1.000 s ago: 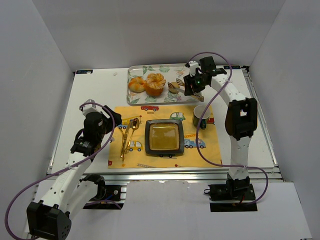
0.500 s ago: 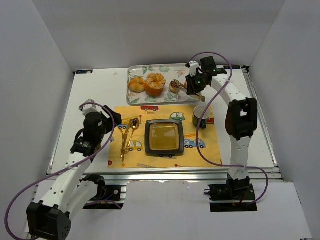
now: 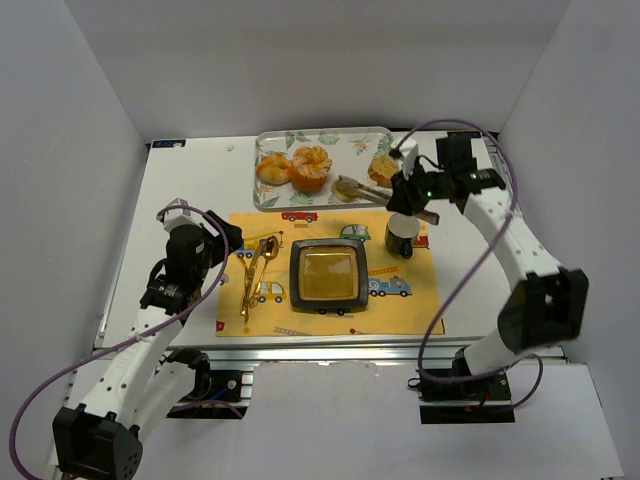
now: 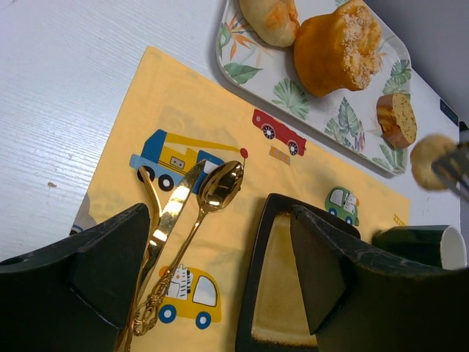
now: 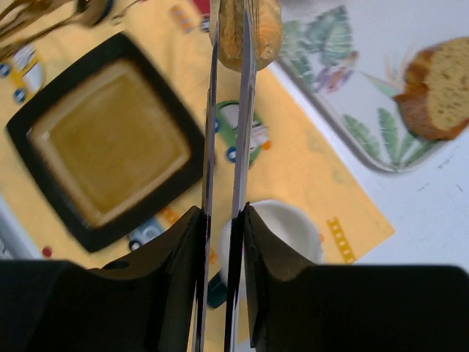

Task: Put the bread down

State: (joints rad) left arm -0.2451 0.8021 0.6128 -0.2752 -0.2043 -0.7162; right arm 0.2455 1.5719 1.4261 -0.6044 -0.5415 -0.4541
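While the left pincer (image 3: pixel 232 243) hung over the gold cutlery (image 3: pixel 255 270) at the left of the yellow placemat (image 3: pixel 400 305), its jaws spread wide and gripping nothing, all the action was on the right. The right pincer (image 3: pixel 412 192) was clenched on a pair of tongs (image 3: pixel 375 190) — and the tong blades were nipped together on the bread (image 3: pixel 347 184). From the top camera that bread sat at the tips of the tongs, over the near edge of the leaf-patterned tray (image 3: pixel 320 131), just beyond the placemat. The right wrist camera showed the two thin blades running up from the fingers (image 5: pixel 260 286) to the bread (image 5: pixel 249 33), with the black square plate (image 5: pixel 172 110) down to the left and the green mug (image 5: pixel 275 220) right beneath the tongs. On the tray a roll (image 3: pixel 271 170) and an orange muffin (image 3: pixel 310 168) lay side by side and a slice (image 3: pixel 383 167) lay apart from them — the plate on the table was bare.
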